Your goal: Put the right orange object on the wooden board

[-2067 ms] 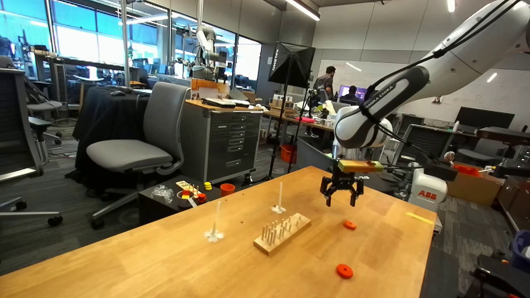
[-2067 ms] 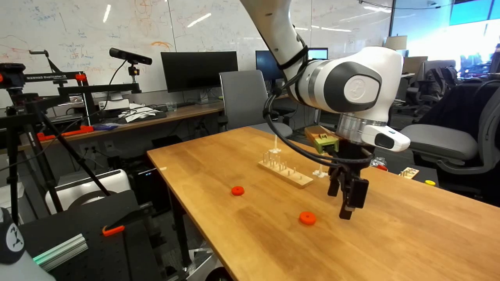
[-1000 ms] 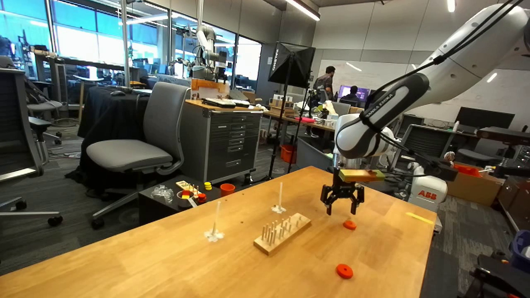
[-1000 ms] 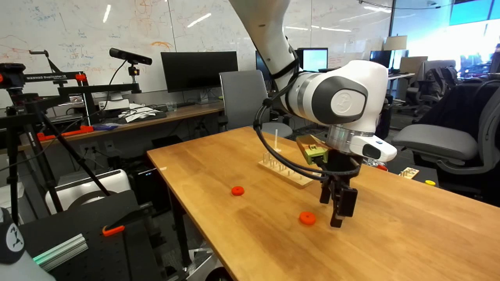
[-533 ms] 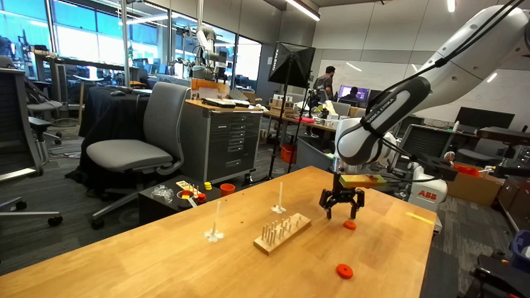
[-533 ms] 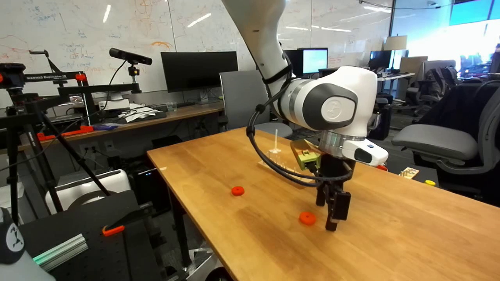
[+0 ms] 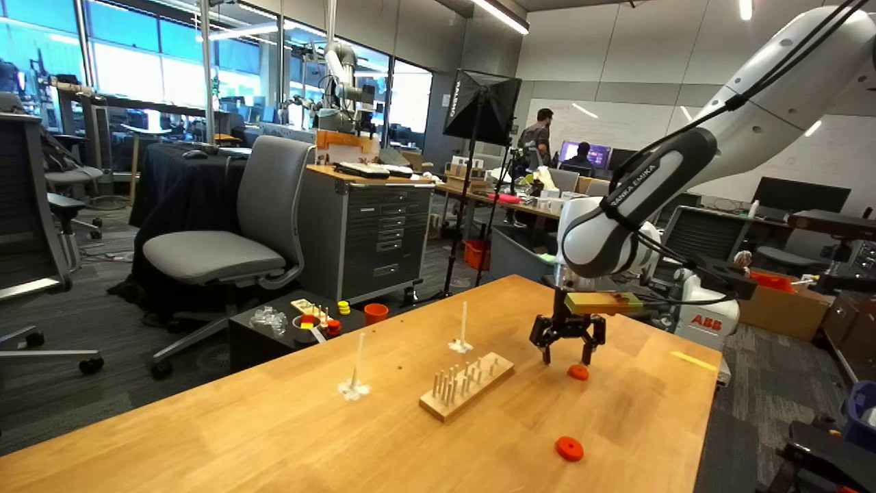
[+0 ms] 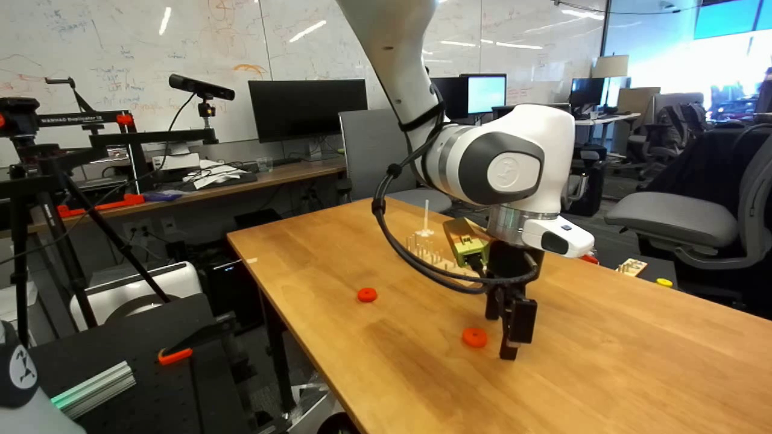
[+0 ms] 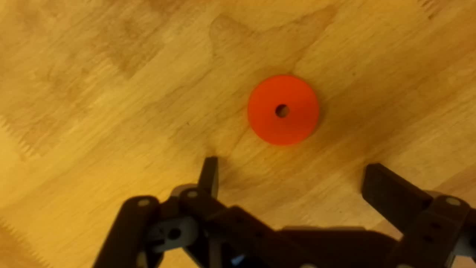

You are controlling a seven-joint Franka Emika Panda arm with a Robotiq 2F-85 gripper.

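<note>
The right orange object is a flat red-orange disc with a centre hole, lying on the tabletop in both exterior views (image 7: 578, 372) (image 8: 474, 337). It also shows in the wrist view (image 9: 266, 119), ahead of the fingertips. My gripper (image 7: 567, 357) is open and empty, pointing down low over the table beside this disc. It also shows in an exterior view (image 8: 500, 334) and in the wrist view (image 9: 292, 163). The disc is not between the fingers. The pale wooden board (image 7: 438, 405) with several upright pegs stands on the table; in an exterior view (image 8: 440, 263) the arm's cable and camera partly hide it.
A second, similar orange disc lies on the table in both exterior views (image 7: 569, 453) (image 8: 367, 295). Two thin upright sticks (image 7: 464, 325) (image 7: 358, 359) stand beyond the board. A low black side table holds a red cup (image 7: 376, 313) and yellow pieces (image 7: 343, 307).
My gripper has come down towards the table and closer to the right orange disc, staying open. The motion is small over the last half second. The discs and board have not moved.
</note>
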